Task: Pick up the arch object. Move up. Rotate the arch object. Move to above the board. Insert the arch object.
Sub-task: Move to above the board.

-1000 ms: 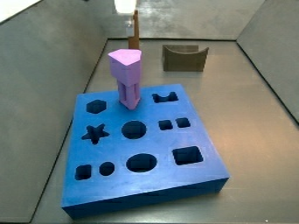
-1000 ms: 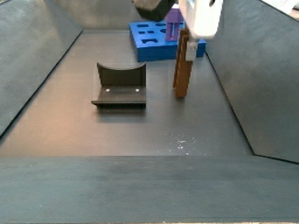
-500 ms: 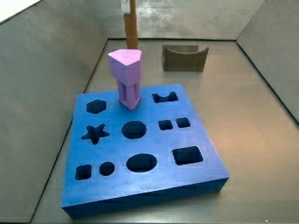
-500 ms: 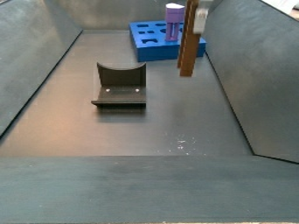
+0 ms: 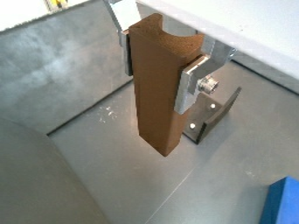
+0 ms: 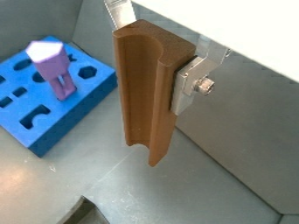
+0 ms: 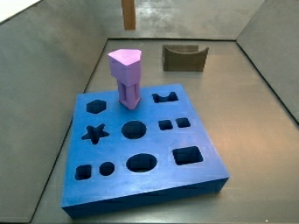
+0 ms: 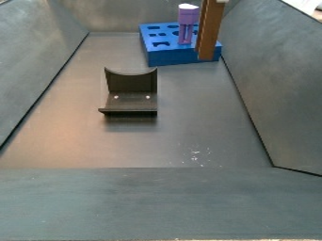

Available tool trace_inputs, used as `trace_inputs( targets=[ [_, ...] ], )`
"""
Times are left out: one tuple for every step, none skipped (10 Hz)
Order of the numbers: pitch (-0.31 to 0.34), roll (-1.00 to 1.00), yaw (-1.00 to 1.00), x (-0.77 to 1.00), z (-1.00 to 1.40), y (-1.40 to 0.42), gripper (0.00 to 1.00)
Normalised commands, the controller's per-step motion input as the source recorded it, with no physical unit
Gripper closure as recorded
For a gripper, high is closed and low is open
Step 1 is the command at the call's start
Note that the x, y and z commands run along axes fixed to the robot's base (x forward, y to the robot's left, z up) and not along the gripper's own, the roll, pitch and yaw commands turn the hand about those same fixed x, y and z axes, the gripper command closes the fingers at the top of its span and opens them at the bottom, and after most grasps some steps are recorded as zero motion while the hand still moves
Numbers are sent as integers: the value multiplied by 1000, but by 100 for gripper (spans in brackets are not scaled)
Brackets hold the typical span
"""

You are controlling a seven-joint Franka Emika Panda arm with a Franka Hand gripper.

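Observation:
My gripper is shut on the arch object, a tall orange-brown prism with a curved groove along its full length. It hangs upright, clear of the floor, with a silver finger on each flat side. In both side views only the prism shows, at the top edge; the gripper is out of frame there. The blue board lies on the floor with several shaped holes, also seen in a wrist view. The prism hangs beyond the board's far edge.
A purple peg stands upright in the board near its far edge, close to the hanging prism. The dark fixture stands on the floor away from the board. Grey walls enclose the floor on all sides.
The arch object has risen straight up from near the floor to the top edge of both side views. The gripper has left those frames. Board, peg and fixture have not moved.

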Motion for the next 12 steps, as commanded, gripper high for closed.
trace_inputs(
  targets=[
    [94,3,24,8,452,-22,100],
    [93,2,24,11,232,-18,100],
    [49,3,1000,232,284,-1000,100],
    [49,7,1000,238,268,-1000,100],
    [57,8,1000,241,277,-1000,100],
    [60,1,1000,253,279,-1000,100],
    [67,0,1000,260,275,-1000,100],
    [76,2,1000,274,280,-1000,100],
    [83,-2,1000,291,278,-1000,100],
    [91,-2,1000,305,280,-1000,100],
    [100,-2,1000,324,290,-1000,100],
    [108,-1,1000,294,239,-824,100]
  ],
)
